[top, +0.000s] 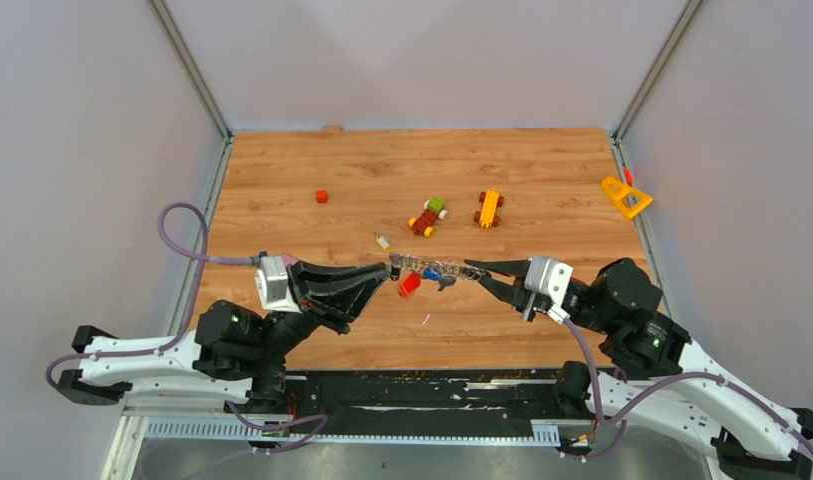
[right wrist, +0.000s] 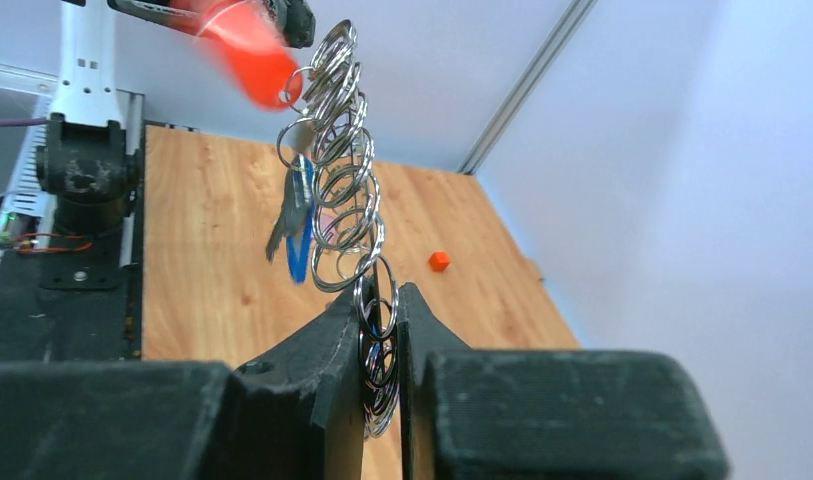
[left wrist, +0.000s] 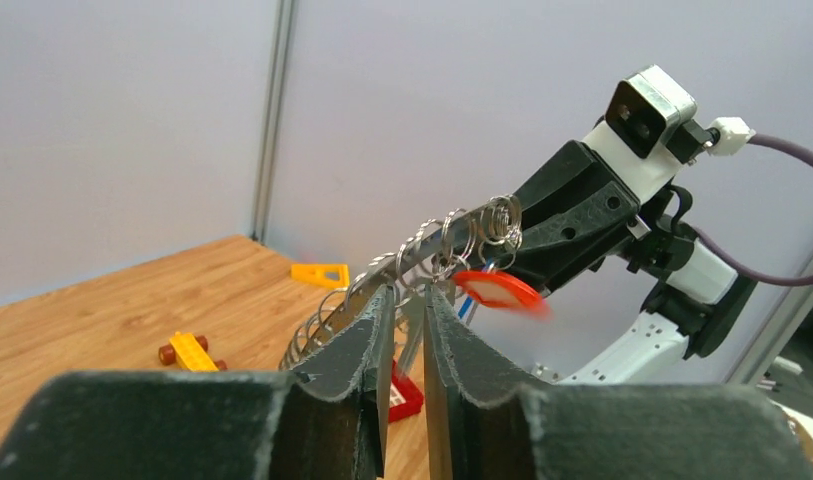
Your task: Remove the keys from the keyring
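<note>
While both arms reach in from the near edge, the left gripper (top: pixel 384 271) is nipped almost fully closed on one end of the keyring (top: pixel 434 266), and the right gripper (top: pixel 479 268) is pinched tight on the other end. That carries the ring as a taut silver row of loops, lifted clear of the table (top: pixel 282 180) between them. Holding it this way looks deliberate: with the ring stretched, the keys (top: pixel 434 273) hang free below it where they can slide or be shaken along. From the right wrist, thin loops sit squeezed between the fingers (right wrist: pixel 327 335), with the blue-headed key (right wrist: pixel 300 225) dangling beside a darker one. The red-headed key (right wrist: pixel 252 60) is a blur at the far end, so it looks to be swinging. The left wrist view agrees, with that red head just beyond its own fingertips (left wrist: pixel 377 315). Every key I can make out is threaded on, so no removal shows yet. Further back lie a red, yellow and green toy vehicle (top: pixel 428 216), a yellow one (top: pixel 489 208) and a red cube (top: pixel 321 196). A yellow triangle (top: pixel 625 197) sits at the far right edge.
</note>
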Action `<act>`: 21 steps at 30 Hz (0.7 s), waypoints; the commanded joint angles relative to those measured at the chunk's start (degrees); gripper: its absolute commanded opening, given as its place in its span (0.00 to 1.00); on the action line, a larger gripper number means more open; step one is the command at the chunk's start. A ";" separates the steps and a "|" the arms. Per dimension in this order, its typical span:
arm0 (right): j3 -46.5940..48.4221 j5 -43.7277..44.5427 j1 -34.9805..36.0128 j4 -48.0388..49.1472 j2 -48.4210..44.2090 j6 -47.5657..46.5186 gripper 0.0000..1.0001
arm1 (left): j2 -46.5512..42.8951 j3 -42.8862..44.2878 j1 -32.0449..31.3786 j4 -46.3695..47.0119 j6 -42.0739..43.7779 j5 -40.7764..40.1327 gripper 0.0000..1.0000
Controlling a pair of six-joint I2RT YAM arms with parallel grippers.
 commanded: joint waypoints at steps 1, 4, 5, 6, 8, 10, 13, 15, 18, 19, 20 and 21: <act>4.27 -0.32 -0.03 1.29 0.95 -8.29 0.00 | -1.00 -1.04 -0.03 3.49 -0.04 2.35 0.24; 5.26 0.46 0.04 0.78 1.10 -11.68 0.00 | -0.91 -1.14 -0.08 2.74 -0.07 4.25 0.33; 5.59 1.21 0.05 0.78 0.99 -12.80 0.00 | -0.99 -1.30 -0.03 2.61 -0.12 5.16 0.38; 6.04 2.30 0.09 0.62 0.85 -14.09 0.00 | -1.11 -1.50 -0.07 2.44 -0.17 6.24 0.44; 7.35 2.53 0.01 -0.91 0.95 -18.76 0.00 | -1.47 -2.13 -0.07 2.16 -0.29 7.47 0.51; 9.48 0.91 0.10 -4.94 1.04 -26.45 0.00 | -1.81 -2.81 -0.04 2.25 -0.30 8.60 0.55; 12.32 0.60 0.05 -10.13 0.44 -35.86 0.00 | -1.68 -3.78 -0.07 2.82 -0.15 10.73 0.59; 13.76 1.86 0.03 -10.31 -0.26 -38.70 0.00 | -1.26 -4.13 -0.02 3.12 0.03 12.22 0.59; 16.22 2.06 0.05 -11.82 -0.49 -43.32 0.00 | -0.12 -4.71 -0.07 4.05 0.67 14.11 0.60; 17.05 1.85 0.03 -12.41 -0.27 -44.36 0.00 | 0.32 -4.79 -0.07 4.68 0.93 14.63 0.60; 17.86 1.82 0.05 -12.71 0.04 -44.92 0.00 | 0.88 -4.97 -0.08 5.38 1.31 15.08 0.61; 18.60 1.66 0.05 -13.11 0.26 -44.99 0.00 | 1.46 -5.15 -0.03 6.29 1.67 15.57 0.63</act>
